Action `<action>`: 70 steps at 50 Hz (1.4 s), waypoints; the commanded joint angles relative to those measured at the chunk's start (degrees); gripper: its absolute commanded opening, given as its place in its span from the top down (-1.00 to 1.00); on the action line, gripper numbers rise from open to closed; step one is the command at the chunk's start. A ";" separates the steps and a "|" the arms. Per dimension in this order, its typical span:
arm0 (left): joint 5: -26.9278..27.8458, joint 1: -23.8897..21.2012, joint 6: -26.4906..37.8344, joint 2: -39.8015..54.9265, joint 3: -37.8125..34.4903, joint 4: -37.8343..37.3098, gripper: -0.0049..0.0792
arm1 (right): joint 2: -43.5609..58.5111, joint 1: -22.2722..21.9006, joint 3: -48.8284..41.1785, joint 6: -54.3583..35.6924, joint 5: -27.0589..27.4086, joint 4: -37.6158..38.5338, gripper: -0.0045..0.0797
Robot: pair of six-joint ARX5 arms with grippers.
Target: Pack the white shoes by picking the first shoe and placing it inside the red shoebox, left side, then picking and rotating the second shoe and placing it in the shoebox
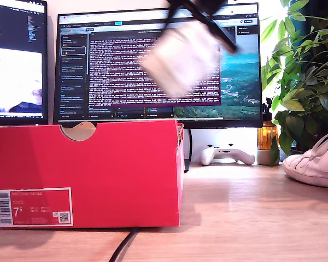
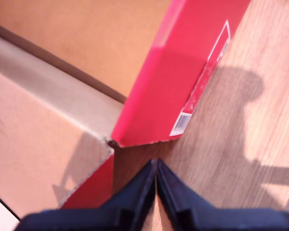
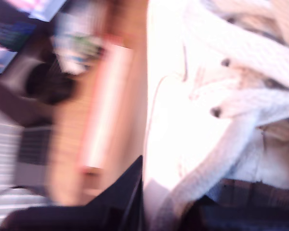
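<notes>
Ext cam sits low, abt bench (image 1: pixel 251 207) level, facing the monitors (image 1: pixel 158 60) at the back; red shoebox (image 1: pixel 87 174) fills the exterior view's left, close to lens. A blurred white shoe (image 1: pixel 180 57) hangs high w/ an arm, a second white shoe (image 1: pixel 317 161) at the exterior view's right edge.

1st wrist cam looks steeply down along my first pincer (image 2: pixel 156 178), near the box corner (image 2: pixel 115 142); shares box label side and bench w/ ext view.

2nd wrist cam is very close on the held shoe (image 3: pixel 192 120), badly blurred; shares that shoe w/ ext view.
</notes>
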 commanded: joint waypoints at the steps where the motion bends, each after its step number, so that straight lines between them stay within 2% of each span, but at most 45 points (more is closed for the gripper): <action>1: 0.22 -0.09 0.15 0.20 0.15 0.24 0.93 | 0.42 1.20 0.63 1.18 -0.02 4.20 0.92; 15: 0.22 -0.09 0.15 0.20 0.15 0.26 0.93 | 5.22 4.15 0.66 9.84 0.26 12.94 0.92; 35: 0.20 -0.09 0.15 0.17 0.15 0.33 0.93 | 12.92 8.02 0.72 13.14 1.05 20.26 0.92; 49: 0.17 -0.09 0.15 0.20 0.15 0.31 0.93 | 19.12 8.63 2.99 13.05 2.01 20.70 0.92; 64: -0.55 -0.09 0.15 0.20 0.15 0.28 0.93 | 24.17 8.72 3.65 12.74 7.89 19.85 0.92; 70: -0.61 -0.09 0.15 0.17 0.15 0.28 0.93 | 25.24 8.72 3.65 12.68 8.09 19.67 0.92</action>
